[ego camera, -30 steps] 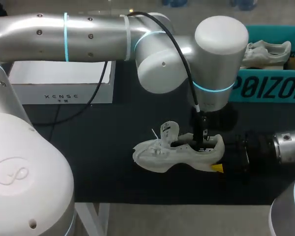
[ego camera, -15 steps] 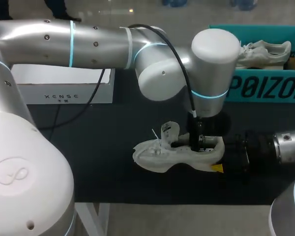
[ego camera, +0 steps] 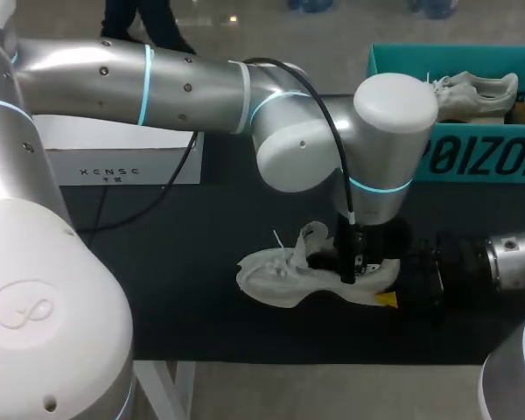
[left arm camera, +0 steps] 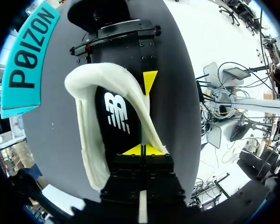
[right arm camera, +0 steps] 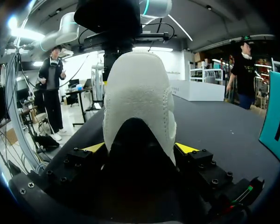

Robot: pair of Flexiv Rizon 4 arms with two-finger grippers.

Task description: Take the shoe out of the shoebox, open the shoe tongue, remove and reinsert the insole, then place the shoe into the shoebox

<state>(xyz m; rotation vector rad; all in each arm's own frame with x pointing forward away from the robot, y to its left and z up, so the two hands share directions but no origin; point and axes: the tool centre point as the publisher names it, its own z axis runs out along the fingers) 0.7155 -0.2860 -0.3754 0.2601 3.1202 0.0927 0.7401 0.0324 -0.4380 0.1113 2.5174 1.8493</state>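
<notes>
The shoe (ego camera: 276, 278) lies close to the front edge of the worktop, a little right of the middle. Its long axis runs along that edge, toe to the left, heel to the right. My right pincer (right arm camera: 140, 148) comes in from the right edge and grasps the heel from both sides. My left pincer (left arm camera: 141, 150) points straight down into the opening, tips pressed together at the black insole (left arm camera: 113, 116). Whether they pinch anything, I cannot tell. I judge the insole must leave upward, so my left arm is the nearer one. The shoebox (ego camera: 472, 157) stands at the back right corner.
</notes>
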